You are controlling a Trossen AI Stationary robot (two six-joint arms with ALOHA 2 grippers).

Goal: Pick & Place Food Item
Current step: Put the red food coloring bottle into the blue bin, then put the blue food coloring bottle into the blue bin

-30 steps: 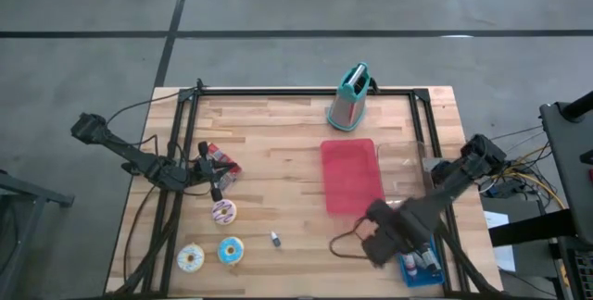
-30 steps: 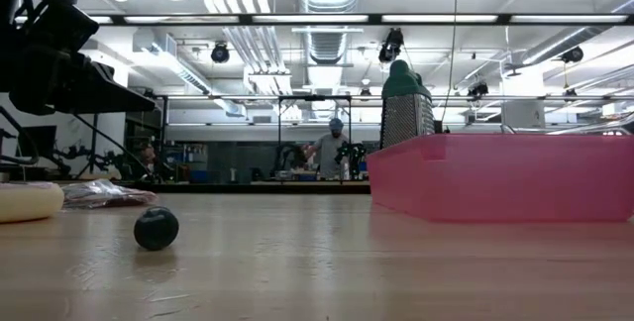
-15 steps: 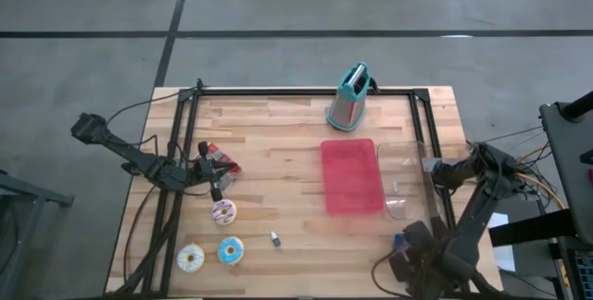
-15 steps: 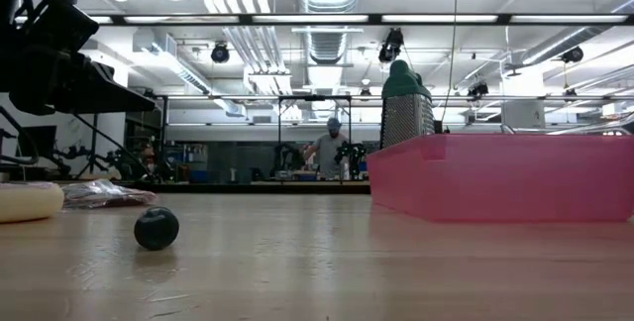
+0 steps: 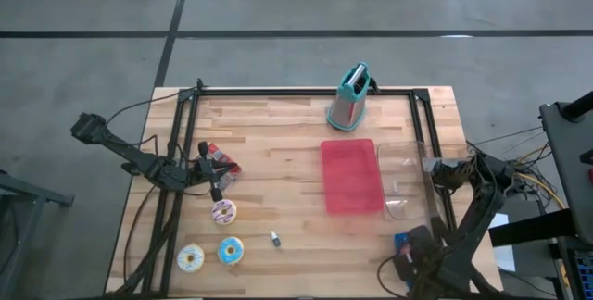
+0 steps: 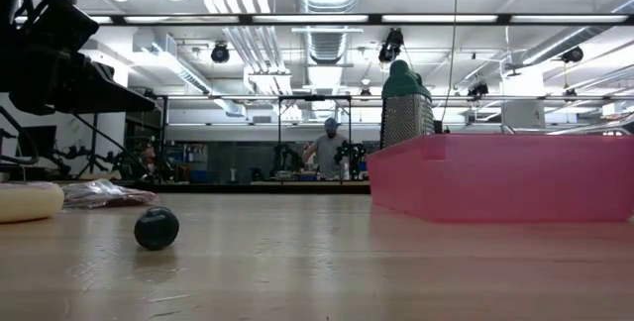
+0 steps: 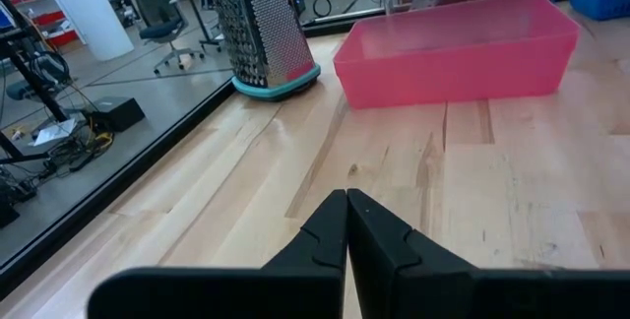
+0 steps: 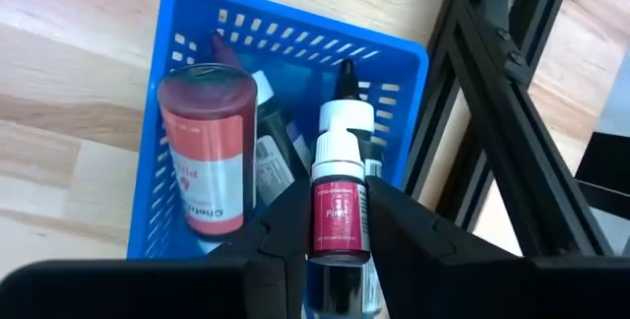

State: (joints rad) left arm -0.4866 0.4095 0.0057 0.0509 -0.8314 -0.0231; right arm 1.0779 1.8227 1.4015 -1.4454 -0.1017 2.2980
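Three doughnuts lie near the table's near left: one pink-and-white [image 5: 223, 212], one blue-iced [image 5: 231, 250], one white [image 5: 191, 258]. A pink tray [image 5: 352, 177] sits right of centre. My left gripper [image 5: 218, 175] is shut and empty at the left, beside a wrapped packet [image 5: 222, 161]; its closed fingers show in its wrist view [image 7: 346, 211]. My right gripper [image 5: 408, 265] is over the blue basket [image 8: 187, 24] at the near right corner, shut on a small dropper bottle [image 8: 340, 196] with a white cap and a pink label. My right gripper pinches the dropper bottle by its labelled body [image 8: 340, 223] between its two fingers [image 8: 287, 225], one on each side. The white cap end [image 8: 343, 127] sticks out past the fingertips over the basket. Whether the bottle's base rests on anything is hidden by the fingers.
A metal grater with a teal top [image 5: 349, 99] stands at the far edge and a clear container [image 5: 408, 180] lies right of the tray. A small dark object [image 5: 275, 239] lies near centre front. The basket holds a red-labelled bottle [image 8: 209, 152] and others. A person stands in the room behind [image 6: 328, 148].
My right arm has swung from the table's near middle toward the near right corner and now hangs over the blue basket, covering most of it in the high view. It has hardly moved in the last half second.
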